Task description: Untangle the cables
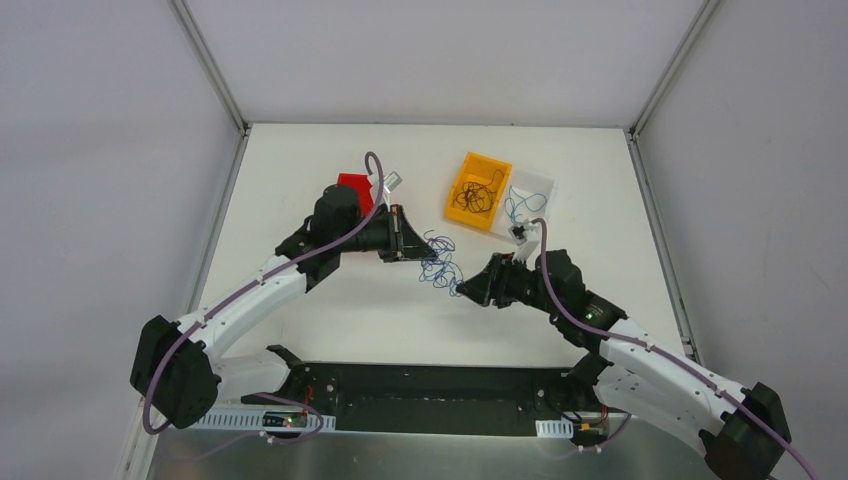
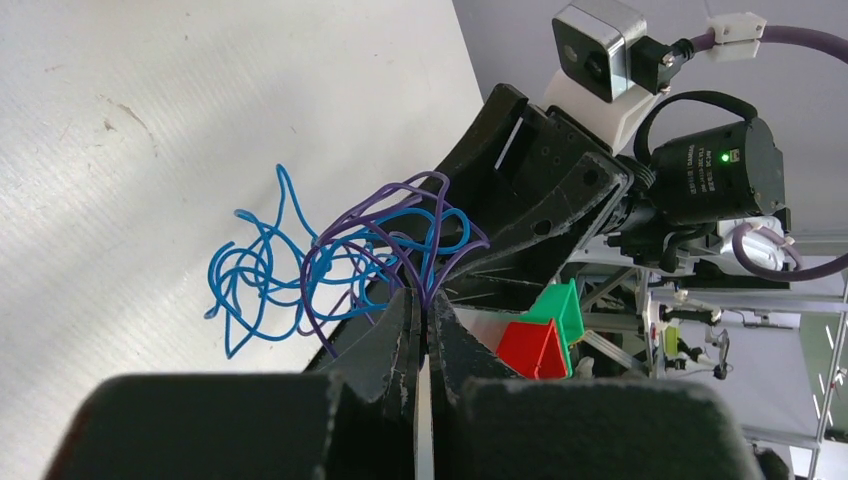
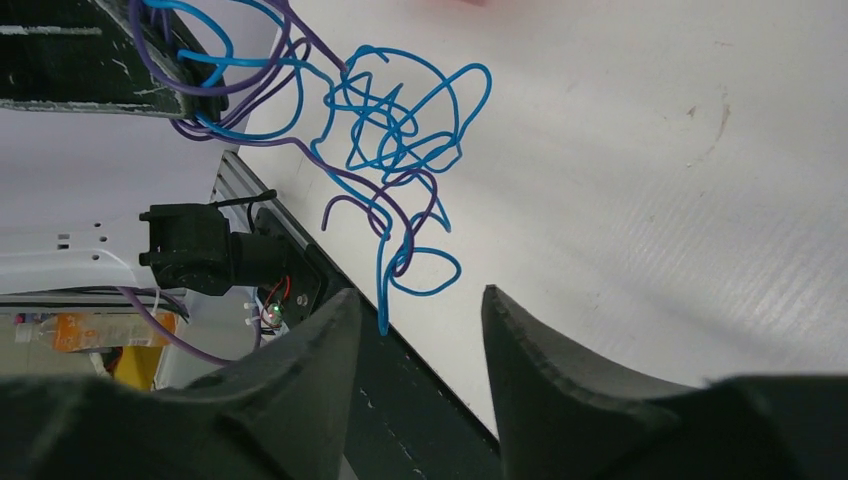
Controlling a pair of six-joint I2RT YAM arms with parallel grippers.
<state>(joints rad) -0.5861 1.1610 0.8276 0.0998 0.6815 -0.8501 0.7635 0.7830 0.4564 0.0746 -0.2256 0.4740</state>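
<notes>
Cables [image 2: 340, 260]: one knot of blue and purple strands, held over the worktop [image 1: 330, 330] between the two arms. Looks like mid-separation. The left pincer [image 2: 425, 322] is clamped on the purple loops, and the right pincer [image 3: 415, 305] is spread wide with a loose blue end dangling at its gap. Next move, I reckon: close on that tail and pull away gently. Three bins behind: orange bin [image 1: 458, 185], clear bin [image 1: 545, 185], red bin [image 1: 352, 185].

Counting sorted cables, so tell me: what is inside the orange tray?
The orange plastic tray holds a loose heap of thin black curly wires. Anything beneath them is hidden.
</notes>
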